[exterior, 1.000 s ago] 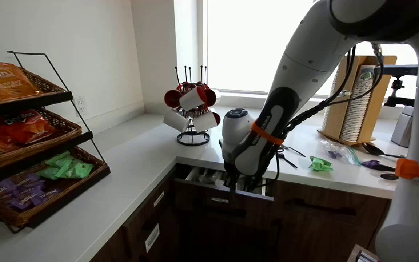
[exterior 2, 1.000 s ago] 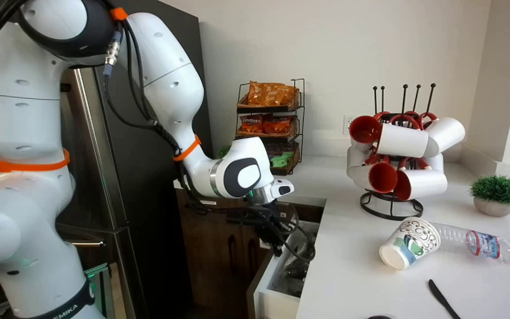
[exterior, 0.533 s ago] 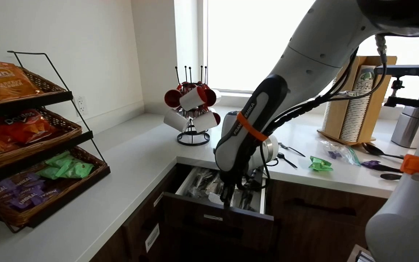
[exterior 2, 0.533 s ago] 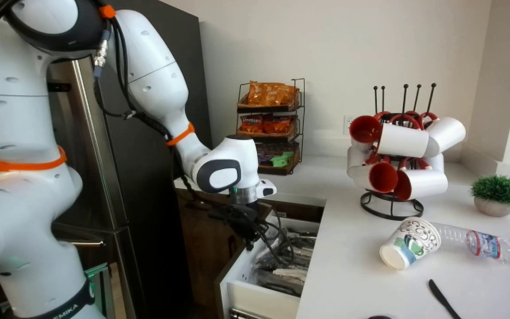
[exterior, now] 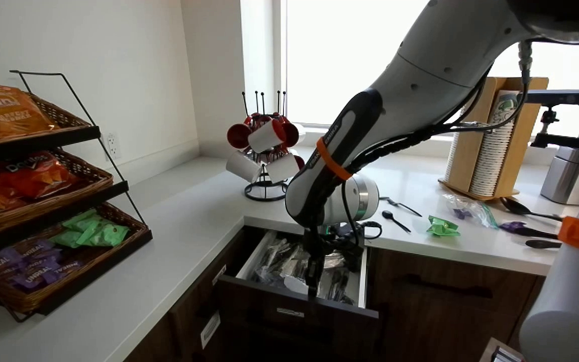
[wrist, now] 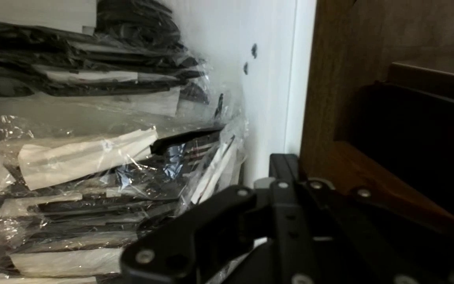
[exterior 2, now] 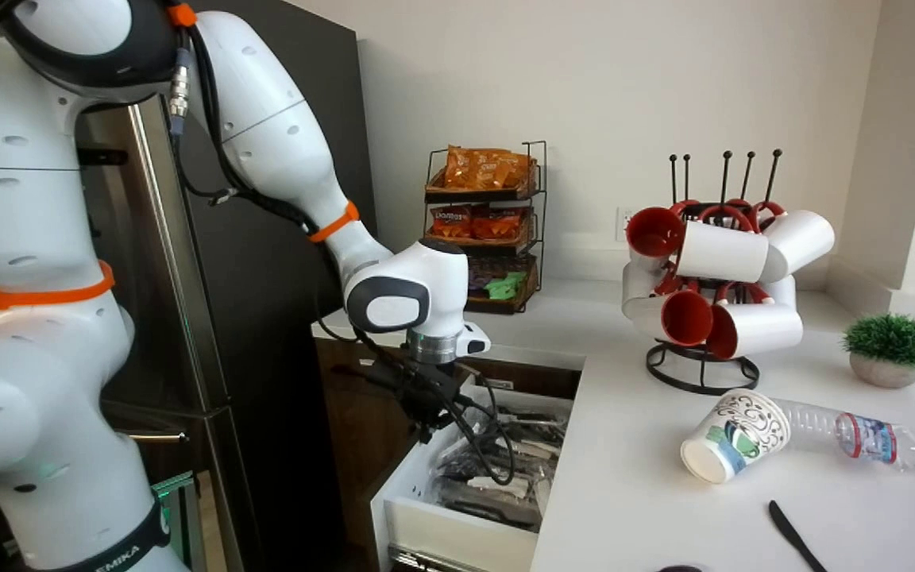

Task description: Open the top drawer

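Drawer point(exterior: 317, 322): in an exterior view it stands well out from under the worktop point(exterior: 179, 221), wide and shallow, loaded with packs point(exterior: 274, 256)
Front point(exterior: 350, 327): dark wood, likely stiff and hard to harm; pulling near the label point(exterior: 290, 312), about mid-width, should keep it from racking
Runner point(exterior 2: 430, 559): in an exterior view, metal beneath the pale side wall point(exterior 2: 461, 534), so I judge the drawer will slide lightly despite its load, and may coast once moving
Side wall: much of its length shows, so the task looks close to done
Jaws: in the wrist view they look together, nothing seen between them, the tips point(wrist: 291, 167) at the front's upper edge; whether they bear on it I cannot tell
Inner face point(wrist: 268, 102): smooth and likely slippery to a pinch; the better hold is a hook behind it, low enough not to ride over the edge, drawn straight outward
Packs: wrapped in crinkled clear plastic, likely soft and light, some just beside the inner face, where tips pushed deep could snag them
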Controlling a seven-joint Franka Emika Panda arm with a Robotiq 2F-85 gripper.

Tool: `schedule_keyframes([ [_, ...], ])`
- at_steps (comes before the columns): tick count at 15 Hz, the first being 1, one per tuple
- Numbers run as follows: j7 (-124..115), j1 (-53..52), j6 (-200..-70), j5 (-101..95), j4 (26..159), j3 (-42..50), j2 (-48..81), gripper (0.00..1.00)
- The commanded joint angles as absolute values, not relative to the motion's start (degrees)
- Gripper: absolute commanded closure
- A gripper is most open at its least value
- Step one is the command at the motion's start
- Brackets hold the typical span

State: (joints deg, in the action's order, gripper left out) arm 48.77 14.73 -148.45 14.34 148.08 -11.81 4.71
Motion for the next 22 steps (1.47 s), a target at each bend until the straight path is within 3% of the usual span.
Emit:
schedule_keyframes([
  [1, 49.85, 8.36, -139.07, 17.42, 152.04, -9.04, -2.02, 1.00],
  [6, 46.12, 2.21, -129.79, 16.37, 153.22, -6.48, -5.91, 1.00],
  [8, 38.50, 0.95, -137.30, 9.01, 154.44, -6.16, -7.88, 1.00],
  [9, 36.07, 0.96, -137.80, 5.34, 153.69, -5.61, -8.45, 0.74],
  [11, 29.53, 1.64, -138.28, -2.12, 151.85, -4.43, -10.05, 0.66],
  [20, 9.60, 9.08, -130.66, -21.64, 138.51, 2.98, -16.15, 0.00],
  [22, 4.68, 10.30, -126.67, -23.94, 136.33, 2.82, -18.74, 0.00],
])
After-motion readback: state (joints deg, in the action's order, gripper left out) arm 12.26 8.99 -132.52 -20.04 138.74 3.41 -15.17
